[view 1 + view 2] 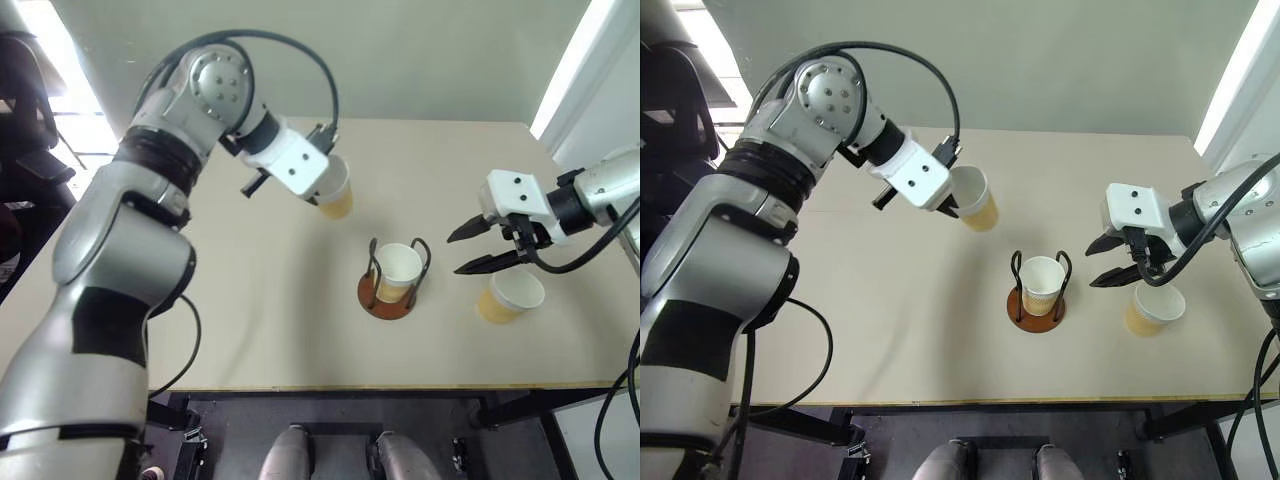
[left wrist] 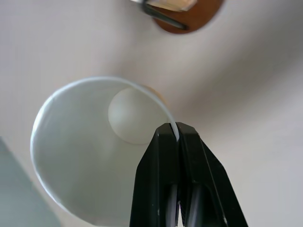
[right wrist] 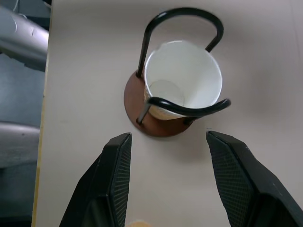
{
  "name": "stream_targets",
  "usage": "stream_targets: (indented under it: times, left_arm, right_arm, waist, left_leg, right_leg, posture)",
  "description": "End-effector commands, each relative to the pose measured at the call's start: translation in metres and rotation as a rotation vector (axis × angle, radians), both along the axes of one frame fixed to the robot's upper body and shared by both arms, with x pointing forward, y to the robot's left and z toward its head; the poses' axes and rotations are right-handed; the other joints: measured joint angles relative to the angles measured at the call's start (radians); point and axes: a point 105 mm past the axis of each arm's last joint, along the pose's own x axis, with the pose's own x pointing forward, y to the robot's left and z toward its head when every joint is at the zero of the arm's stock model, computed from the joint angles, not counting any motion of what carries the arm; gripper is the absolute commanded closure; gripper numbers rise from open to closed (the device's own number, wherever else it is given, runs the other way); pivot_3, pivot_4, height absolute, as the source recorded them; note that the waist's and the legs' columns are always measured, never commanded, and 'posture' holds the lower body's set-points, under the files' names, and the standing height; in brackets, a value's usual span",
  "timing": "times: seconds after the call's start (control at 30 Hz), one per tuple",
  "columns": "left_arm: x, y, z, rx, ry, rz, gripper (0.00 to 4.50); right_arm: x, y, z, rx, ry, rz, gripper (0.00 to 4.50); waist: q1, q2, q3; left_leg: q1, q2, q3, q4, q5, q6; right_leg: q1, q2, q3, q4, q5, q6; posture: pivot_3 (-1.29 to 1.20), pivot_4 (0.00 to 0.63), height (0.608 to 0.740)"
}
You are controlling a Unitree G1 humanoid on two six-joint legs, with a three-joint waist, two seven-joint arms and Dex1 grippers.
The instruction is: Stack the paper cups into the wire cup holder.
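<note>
- Paper cups number three on the beige table: one in the wire holder, one held up by the left arm, one standing loose at the right.
- First cup sits upright inside the wire cup holder, just right of the frame's centre, between the two dark wire loops and on the reddish-brown disc base.
- Second cup is above and left of the holder, in the upper middle of the frame, tilted with its white mouth turned towards the left arm; it looks raised off the table.
- Left gripper is clenched on this cup's rim, one black finger inside the wall and one outside, as the left wrist view shows.
- Third cup stands upright on the table at the right of the frame, right of the holder and apart from it.
- Right gripper hangs just above and left of the third cup, between it and the holder, its two black fingers spread apart and grasping nothing.
- Right wrist view looks between those parted fingers at the holder and its cup.
</note>
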Motion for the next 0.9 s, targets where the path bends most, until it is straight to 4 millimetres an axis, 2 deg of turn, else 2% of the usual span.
stream_targets:
  times: [0.03, 0.13, 0.27, 0.47, 0.57, 0.73, 0.9]
  left_arm:
    - [-0.006, -0.025, 0.026, -0.077, -0.052, -0.056, 4.49]
    - [-0.007, -0.037, 0.034, -0.098, -0.081, -0.073, 4.49]
    - [-0.017, -0.058, 0.042, -0.132, -0.039, -0.128, 4.49]
    - [-0.023, -0.071, 0.044, -0.104, -0.044, -0.172, 4.49]
    - [-0.024, -0.075, 0.036, -0.081, -0.034, -0.189, 4.49]
    - [-0.019, -0.070, 0.015, -0.009, -0.012, -0.186, 4.49]
    - [-0.024, -0.079, 0.003, -0.012, 0.022, -0.234, 4.49]
  right_arm:
    - [0.001, -0.009, 0.013, 0.007, -0.065, -0.028, 1.95]
    - [0.001, -0.012, 0.013, -0.001, -0.066, -0.035, 1.95]
    - [-0.002, -0.016, 0.012, -0.010, -0.056, -0.041, 1.95]
    - [-0.007, -0.018, 0.010, -0.021, -0.031, -0.046, 1.95]
    - [-0.009, -0.018, 0.008, -0.026, -0.018, -0.045, 1.95]
    - [-0.011, -0.018, 0.007, -0.025, -0.009, -0.043, 1.95]
    - [-0.011, -0.016, 0.007, -0.026, -0.005, -0.039, 1.95]
  waist:
    - [0.000, 0.000, 0.000]
    - [0.002, 0.000, 0.001]
    - [0.003, 0.001, 0.001]
    - [0.005, 0.002, 0.001]
    - [0.004, 0.002, 0.001]
    - [0.005, 0.002, 0.001]
    - [0.006, 0.002, 0.001]
  left_leg:
    - [0.000, 0.000, 0.001, 0.000, -0.001, 0.002]
    - [-0.002, -0.001, 0.003, 0.005, -0.006, 0.006]
    - [-0.004, 0.000, 0.003, 0.013, -0.012, 0.008]
    - [-0.003, 0.000, 0.004, 0.017, -0.014, 0.008]
    - [-0.001, 0.000, 0.004, 0.017, -0.014, 0.008]
    - [0.001, 0.000, 0.004, 0.019, -0.014, 0.008]
    - [0.000, 0.000, 0.005, 0.020, -0.014, 0.008]
  right_leg:
    - [0.000, -0.001, 0.001, 0.000, 0.000, 0.001]
    - [0.000, -0.001, 0.002, -0.001, -0.001, 0.003]
    - [0.001, 0.000, 0.002, 0.000, -0.003, 0.006]
    - [0.004, -0.001, 0.004, 0.000, -0.003, 0.007]
    - [0.006, -0.001, 0.004, 0.000, -0.003, 0.007]
    - [0.007, 0.000, 0.004, 0.001, -0.002, 0.008]
    - [0.007, 0.000, 0.004, 0.001, -0.002, 0.010]
  posture:
    - [0.00, 0.150, 0.740]
    - [0.00, 0.150, 0.740]
    - [0.00, 0.150, 0.740]
    - [0.00, 0.150, 0.740]
    - [0.00, 0.150, 0.740]
    - [0.00, 0.150, 0.740]
    - [0.00, 0.150, 0.740]
